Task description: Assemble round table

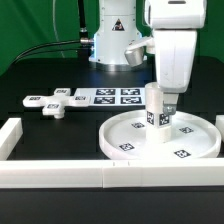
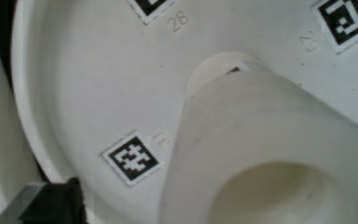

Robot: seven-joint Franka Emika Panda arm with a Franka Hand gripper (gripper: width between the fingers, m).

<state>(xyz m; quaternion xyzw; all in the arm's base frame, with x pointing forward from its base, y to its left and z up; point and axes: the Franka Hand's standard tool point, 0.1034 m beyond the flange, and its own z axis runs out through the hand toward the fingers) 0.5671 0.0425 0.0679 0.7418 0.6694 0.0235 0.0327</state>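
The large rimmed disc [image 1: 128,142] lies flat at the exterior view's right front, tags up. The thick short cylinder [image 1: 155,116] stands upright on its centre hub. My gripper [image 1: 161,100] is lowered over the cylinder's top, with a dark finger [image 1: 171,101] beside it. In the wrist view the cylinder [image 2: 265,130] fills the lower right of the frame with its hollow end [image 2: 311,196] close up. One dark finger [image 2: 41,206] stands apart from it, with bare disc [image 2: 69,90] and a tag between them. The jaws look open. The flat cross-shaped piece [image 1: 55,102] lies at the exterior view's left.
The marker board [image 1: 116,96] lies behind the disc. A long white wall bar [image 1: 100,178] runs along the front and another [image 1: 10,136] stands at the exterior view's left. The arm's base [image 1: 112,35] is at the back.
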